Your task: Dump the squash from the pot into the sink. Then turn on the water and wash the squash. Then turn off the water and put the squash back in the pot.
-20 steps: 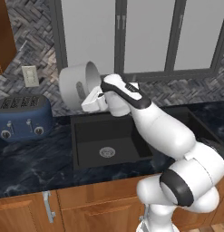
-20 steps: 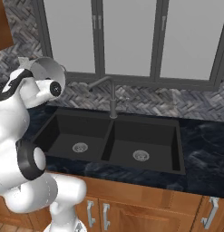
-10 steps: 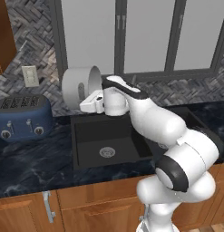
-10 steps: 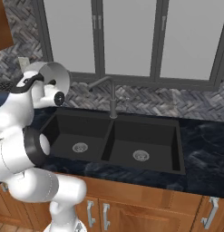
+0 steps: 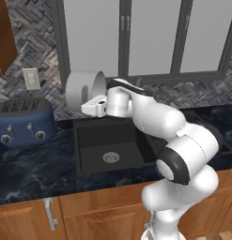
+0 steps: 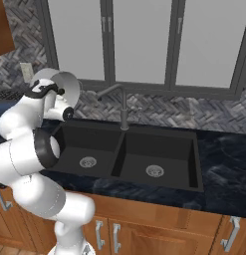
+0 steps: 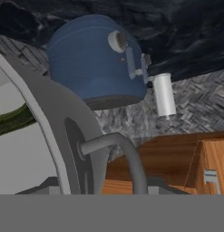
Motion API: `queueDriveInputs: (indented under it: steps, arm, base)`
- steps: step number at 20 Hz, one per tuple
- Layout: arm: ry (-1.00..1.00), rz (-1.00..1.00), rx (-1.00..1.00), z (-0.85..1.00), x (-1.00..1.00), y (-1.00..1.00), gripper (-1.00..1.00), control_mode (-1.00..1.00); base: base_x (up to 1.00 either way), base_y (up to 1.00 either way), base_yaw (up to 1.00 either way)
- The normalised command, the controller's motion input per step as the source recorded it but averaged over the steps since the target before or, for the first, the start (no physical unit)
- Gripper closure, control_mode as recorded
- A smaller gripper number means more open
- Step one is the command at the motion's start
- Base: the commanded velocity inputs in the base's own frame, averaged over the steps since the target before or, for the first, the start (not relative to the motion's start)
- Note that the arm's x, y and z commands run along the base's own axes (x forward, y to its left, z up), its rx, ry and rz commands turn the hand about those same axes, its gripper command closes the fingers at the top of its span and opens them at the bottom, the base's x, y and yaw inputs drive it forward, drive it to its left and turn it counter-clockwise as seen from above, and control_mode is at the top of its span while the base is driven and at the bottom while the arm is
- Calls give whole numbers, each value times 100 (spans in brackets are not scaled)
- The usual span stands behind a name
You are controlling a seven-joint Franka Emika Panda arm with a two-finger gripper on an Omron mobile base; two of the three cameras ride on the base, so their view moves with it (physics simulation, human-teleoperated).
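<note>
Nearest the hand camera, the pot [image 7: 63, 136] is seen rolled onto its side, one loop handle [image 7: 118, 154] arching toward the lens. The claw [image 5: 95, 107] appears clamped on the pot's rim and handle, though its tips are hidden by the metal. Just inside the pale wall lies the squash [image 7: 11, 118], a green sliver not yet tipped out. In the base views the pot [image 5: 84, 89] hangs in the air above the left rear edge of the sink [image 5: 112, 145], its mouth facing the arm. Risk: the mouth sits close to the basin's edge, so a squash sliding out may land on the dark desk [image 5: 33, 168] or roll toward the blue toaster [image 5: 24, 121]. A grip across the rim and handle may also let the heavy pot twist. Farther off stands the faucet [image 6: 122, 107], which a swinging pot could strike.
</note>
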Motion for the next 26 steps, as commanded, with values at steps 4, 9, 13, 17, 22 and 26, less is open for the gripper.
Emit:
queueDriveInputs:
  steps: [4, 9, 13, 17, 22, 26]
  arm:
    - [1, -1, 8, -1, 9, 0, 100, -100]
    - [0, -1, 6, 0, 0, 0, 100, -100]
    - [0, 0, 4, 0, 1, 0, 100, -100]
    - [0, -1, 4, 0, 3, -3, 100, -100]
    - [0, 0, 6, 0, 0, -7, 100, -100]
    - [0, 0, 10, 0, 6, -11, 100, -100]
  base:
    - [0, 0, 0]
    - [0, 0, 0]
    - [0, 0, 0]
    - [0, 0, 0]
    - [0, 0, 0]
    - [0, 0, 0]
